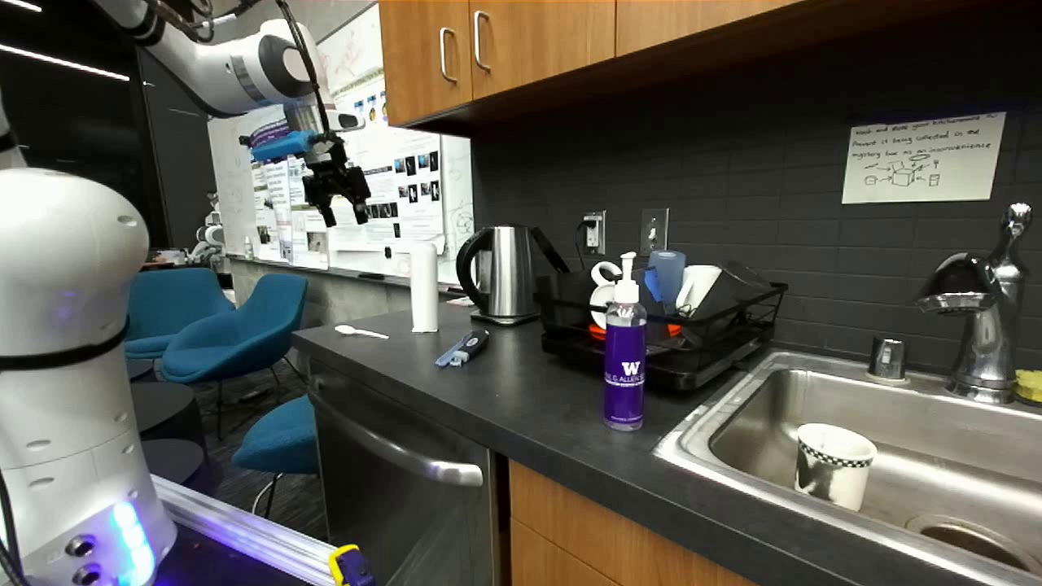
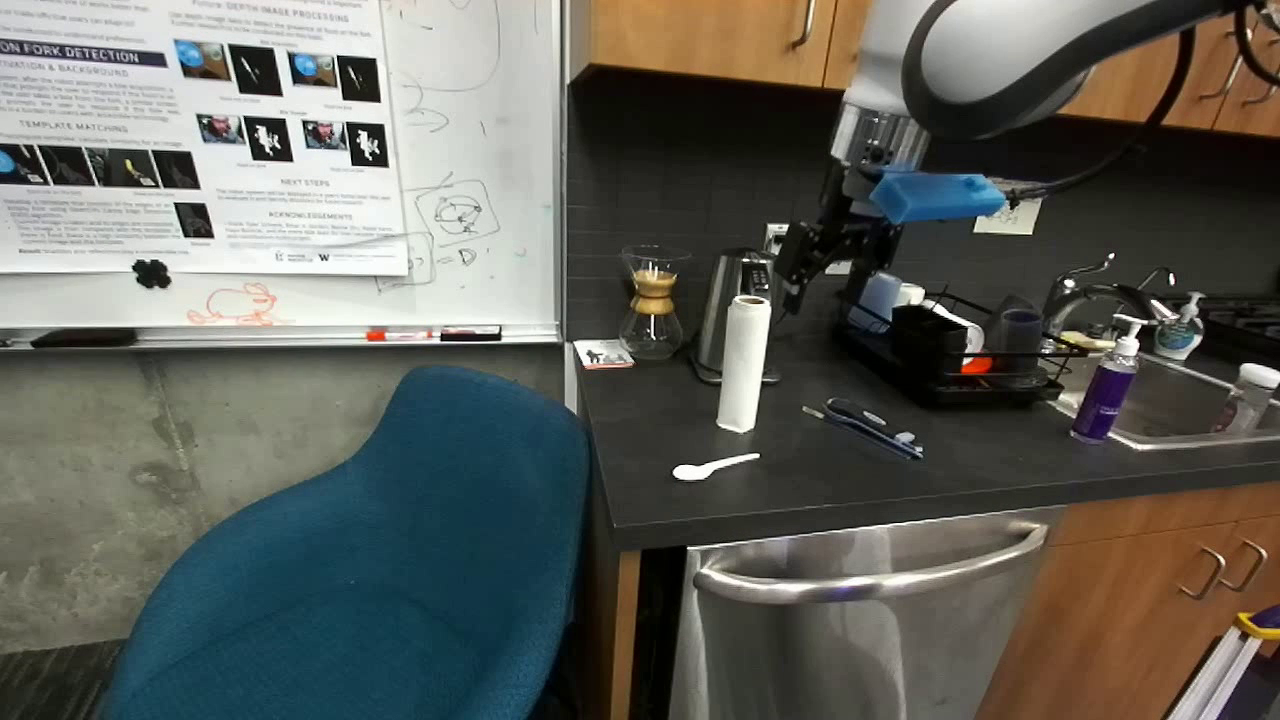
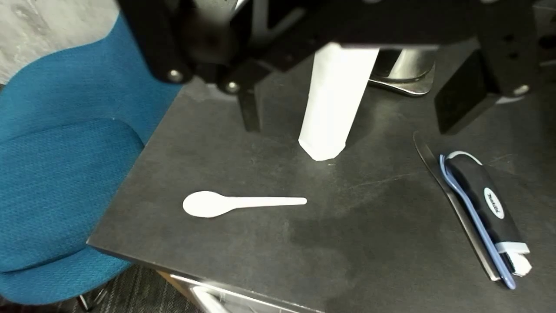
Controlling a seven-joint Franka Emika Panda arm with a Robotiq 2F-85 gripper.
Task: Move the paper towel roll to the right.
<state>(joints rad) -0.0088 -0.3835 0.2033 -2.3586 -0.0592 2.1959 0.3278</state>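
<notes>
The paper towel roll, a slim plain white cylinder, stands upright on the dark counter in both exterior views point(image 1: 424, 289) point(image 2: 745, 365). It also shows in the wrist view point(image 3: 336, 100), where the gripper hides its top. My gripper point(image 1: 345, 215) is in the air, higher than the roll's top. In an exterior view the gripper point(image 2: 822, 288) appears up and to the right of the roll. In the wrist view the fingers of the gripper point(image 3: 354, 108) are spread wide, and the roll shows in the gap between them, apart from both. The gripper is open and holds nothing.
A steel kettle point(image 1: 510, 277) stands close behind the roll. A white spoon point(image 3: 243, 203) lies in front. A black Makita tool point(image 3: 491, 200), a blue utensil point(image 3: 475, 221) and a knife point(image 3: 451, 200) lie to the right. Beyond are a dish rack point(image 1: 676, 358) and purple bottle point(image 1: 624, 366).
</notes>
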